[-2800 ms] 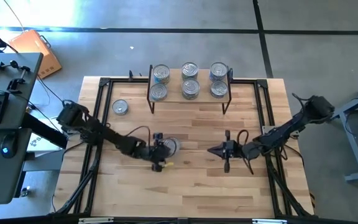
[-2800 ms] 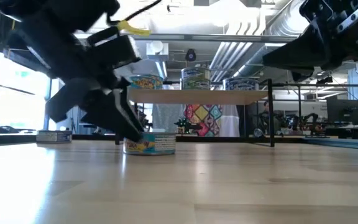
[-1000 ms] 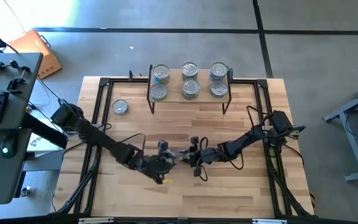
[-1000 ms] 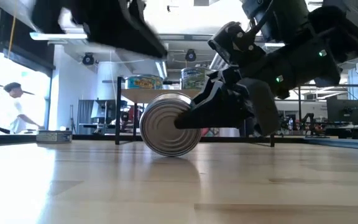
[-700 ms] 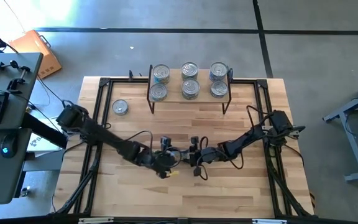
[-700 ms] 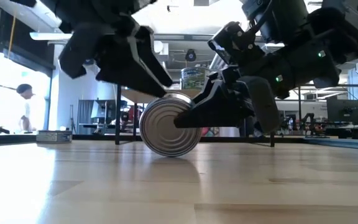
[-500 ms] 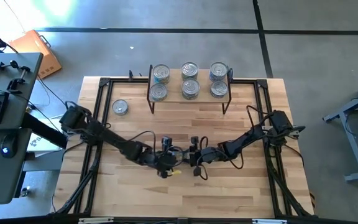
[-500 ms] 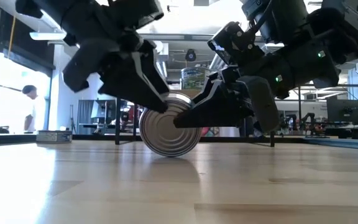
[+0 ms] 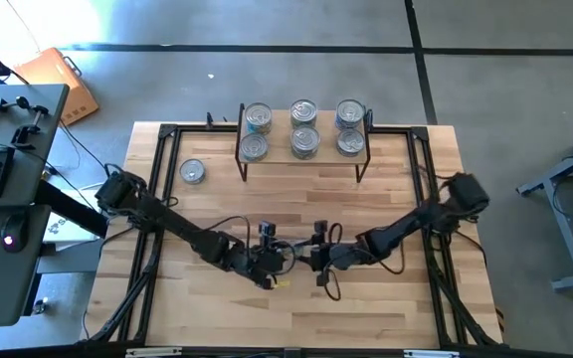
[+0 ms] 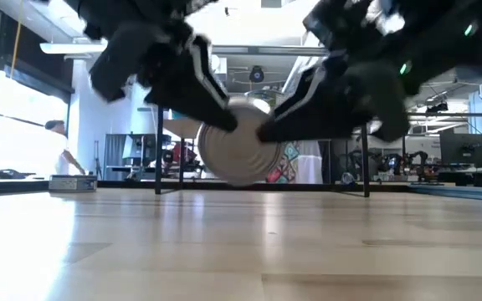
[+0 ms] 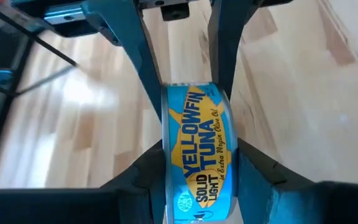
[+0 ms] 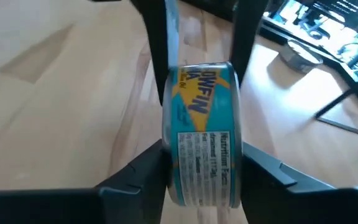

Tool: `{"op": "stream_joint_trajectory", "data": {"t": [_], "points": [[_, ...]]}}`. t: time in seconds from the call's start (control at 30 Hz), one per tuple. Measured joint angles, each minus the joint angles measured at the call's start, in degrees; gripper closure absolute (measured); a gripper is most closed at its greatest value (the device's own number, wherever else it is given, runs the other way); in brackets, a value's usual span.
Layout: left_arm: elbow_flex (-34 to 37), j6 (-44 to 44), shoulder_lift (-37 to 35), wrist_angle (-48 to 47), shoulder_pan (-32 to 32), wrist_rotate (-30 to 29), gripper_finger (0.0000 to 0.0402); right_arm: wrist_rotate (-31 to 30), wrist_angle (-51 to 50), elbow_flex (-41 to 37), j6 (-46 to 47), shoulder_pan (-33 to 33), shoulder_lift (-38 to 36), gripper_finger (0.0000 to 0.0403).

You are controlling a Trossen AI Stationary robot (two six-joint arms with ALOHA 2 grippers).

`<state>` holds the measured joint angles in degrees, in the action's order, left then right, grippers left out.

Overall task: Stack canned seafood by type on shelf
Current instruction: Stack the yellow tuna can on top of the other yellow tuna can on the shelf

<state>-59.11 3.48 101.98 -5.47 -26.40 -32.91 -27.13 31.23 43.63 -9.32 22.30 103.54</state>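
Left gripper (image 9: 272,257) clenched on the flat faces of a blue-labelled tuna tin (image 10: 239,150), held on edge just above the table (image 9: 366,308), mid-front. Right gripper (image 9: 312,259) at the same tin from the opposite side; grip impossible to tell. Shelf (image 9: 279,134) at the far edge, carrying six tins (image 9: 304,112) in three pairs. Lone tin (image 9: 192,171) left of it.

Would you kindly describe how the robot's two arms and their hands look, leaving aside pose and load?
Both arms are dark, slim and jointed, with thin black cables looping alongside. The left hand carries a small yellow tag; the right hand is all dark. Each hand ends in two flat dark fingers, with blue-tinted parts behind them in the wrist views.
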Motion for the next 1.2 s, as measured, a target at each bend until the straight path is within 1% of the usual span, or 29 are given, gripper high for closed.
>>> {"op": "stream_joint_trajectory", "data": {"t": [0.1,0.17,0.23,0.37,0.47,0.63,0.73,0.8,0.9,0.97,1.03,1.13,1.2], "points": [[-3.88,-1.89,0.08,-5.33,-1.53,-3.12,0.0281,-2.68,-8.13,0.29,1.84,2.01,-4.98,0.0246],[-6.29,-2.38,0.08,-7.71,-2.39,-4.59,0.0281,-2.84,-11.0,0.37,2.73,3.24,-7.34,0.0245],[-8.4,-1.85,0.18,-9.11,-2.74,-4.59,0.0281,-3.29,-12.49,0.38,3.16,4.54,-8.6,0.0245],[-11.91,-0.73,0.28,-10.89,-2.99,-3.62,0.0281,-4.24,-12.05,0.28,2.86,6.8,-9.34,0.0245],[-13.6,1.89,0.3,-11.43,-3.03,-2.57,0.0281,-4.02,-11.11,0.14,2.87,7.11,-9.35,0.0245],[-14.99,3.07,0.3,-12.21,-3.03,-1.82,0.0281,-0.48,-7.96,-0.05,-0.36,6.07,-9.31,0.0242],[-15.03,2.1,0.3,-13.21,-3.07,-1.93,0.0281,1.5,-7.96,0.02,-2.12,5.28,-9.21,0.0222],[-15.2,0.14,0.08,-14.03,-3.07,-2.15,0.0281,1.71,-9.11,0.38,-2.37,5.01,-9.07,0.0198],[-15.22,-2.1,-0.02,-16.26,-3.03,-2.72,0.0281,1.74,-13.02,1.5,-1.93,5.05,-9.18,0.0159],[-15.22,-3.12,0.08,-18.43,-2.96,-2.99,0.0281,1.69,-16.71,1.59,-0.21,5.05,-9.15,0.0141],[-15.28,-4.48,-0.13,-22.04,-2.6,-4.43,0.0281,0.55,-20.1,1.35,3.01,4.99,-9.15,0.0135],[-17.19,-9.08,-0.27,-30.55,-1.52,-4.87,0.0281,-2.73,-23.36,0.81,9.19,5.01,-9.15,0.0134],[-18.76,-11.88,-0.27,-37.5,-1.0,-7.39,0.0281,-3.68,-23.51,-0.18,12.41,5.01,-9.15,0.0135]]}}
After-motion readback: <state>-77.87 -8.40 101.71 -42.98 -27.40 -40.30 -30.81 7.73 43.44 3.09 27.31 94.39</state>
